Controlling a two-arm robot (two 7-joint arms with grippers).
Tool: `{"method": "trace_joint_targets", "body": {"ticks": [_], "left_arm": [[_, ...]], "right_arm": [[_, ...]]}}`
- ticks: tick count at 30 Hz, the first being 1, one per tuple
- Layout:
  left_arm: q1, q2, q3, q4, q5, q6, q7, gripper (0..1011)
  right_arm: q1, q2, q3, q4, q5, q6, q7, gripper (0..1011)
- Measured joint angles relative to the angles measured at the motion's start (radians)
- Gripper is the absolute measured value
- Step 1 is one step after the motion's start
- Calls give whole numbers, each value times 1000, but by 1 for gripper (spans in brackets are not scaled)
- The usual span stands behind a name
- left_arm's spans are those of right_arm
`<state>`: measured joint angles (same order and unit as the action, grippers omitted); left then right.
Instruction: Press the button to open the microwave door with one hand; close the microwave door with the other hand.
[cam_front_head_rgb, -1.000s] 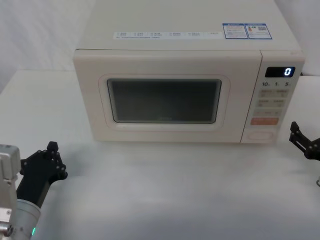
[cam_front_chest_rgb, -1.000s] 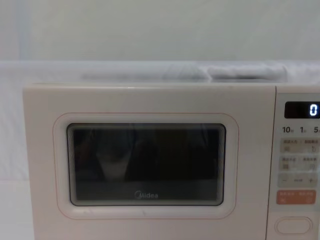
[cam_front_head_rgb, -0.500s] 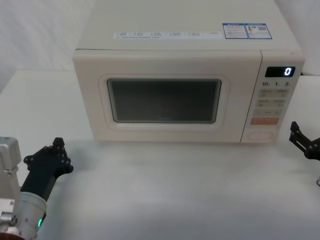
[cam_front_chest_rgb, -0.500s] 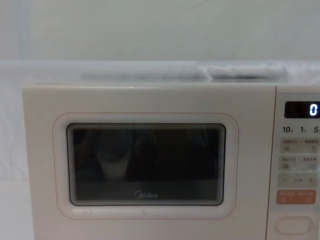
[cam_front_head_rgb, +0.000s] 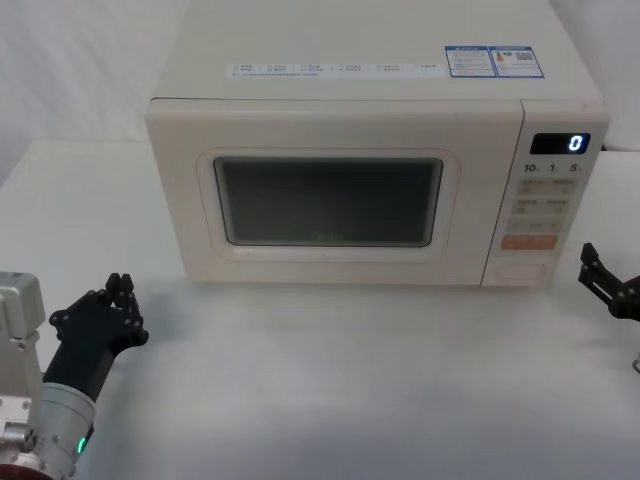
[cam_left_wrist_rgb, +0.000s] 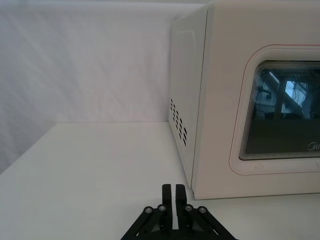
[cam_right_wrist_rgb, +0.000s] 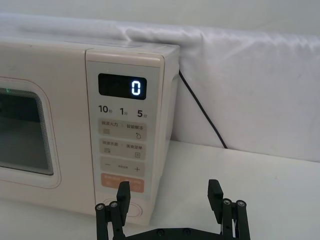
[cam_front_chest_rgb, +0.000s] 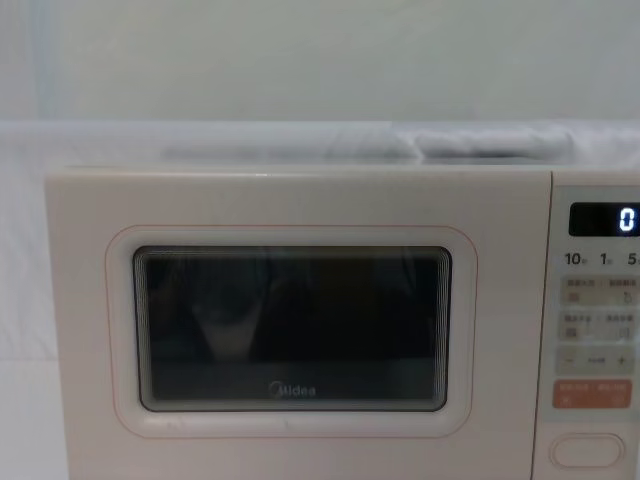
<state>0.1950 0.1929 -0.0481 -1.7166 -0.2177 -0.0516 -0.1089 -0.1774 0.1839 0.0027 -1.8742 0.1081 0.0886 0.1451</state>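
Nearest, the left gripper (cam_front_head_rgb: 118, 287) hangs low over the white table (cam_front_head_rgb: 330, 380) in front of the microwave's left front corner, clear of the casing; in the left wrist view its two fingers (cam_left_wrist_rgb: 166, 192) are pressed together, with the vented side wall of the microwave (cam_left_wrist_rgb: 181, 120) just beyond them. Its silver wrist carries a green glowing ring. The right gripper (cam_front_head_rgb: 598, 272) sits off the microwave's right front corner, just beside the control panel (cam_front_head_rgb: 546, 200) and not touching it; its fingers (cam_right_wrist_rgb: 123, 192) are spread wide with nothing between them. The button (cam_front_head_rgb: 523, 270), a wide cream pill shape, lies at the foot of that panel, under the orange key (cam_front_head_rgb: 529, 241), near the right gripper. The microwave door (cam_front_head_rgb: 330, 195) sits flush with the front, its dark window ringed by a thin pink line and the Midea logo. Above the keys the display (cam_front_head_rgb: 559, 143) reads 0. Behind the microwave a black cable (cam_right_wrist_rgb: 200, 112) runs down the white cloth backdrop
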Motion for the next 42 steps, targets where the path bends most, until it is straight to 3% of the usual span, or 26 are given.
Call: {"method": "trace_joint_targets", "body": {"ticks": [29, 32, 42], "left_arm": [[2, 2, 0, -2, -2, -2, 1, 941], [2, 2, 0, -2, -2, -2, 1, 1001], [2, 2, 0, -2, -2, -2, 1, 1001]], "right_arm": [[0, 0, 0, 0, 0, 0, 0, 1002], [0, 0, 0, 0, 0, 0, 0, 1002], [0, 0, 0, 0, 0, 0, 0, 1002]]}}
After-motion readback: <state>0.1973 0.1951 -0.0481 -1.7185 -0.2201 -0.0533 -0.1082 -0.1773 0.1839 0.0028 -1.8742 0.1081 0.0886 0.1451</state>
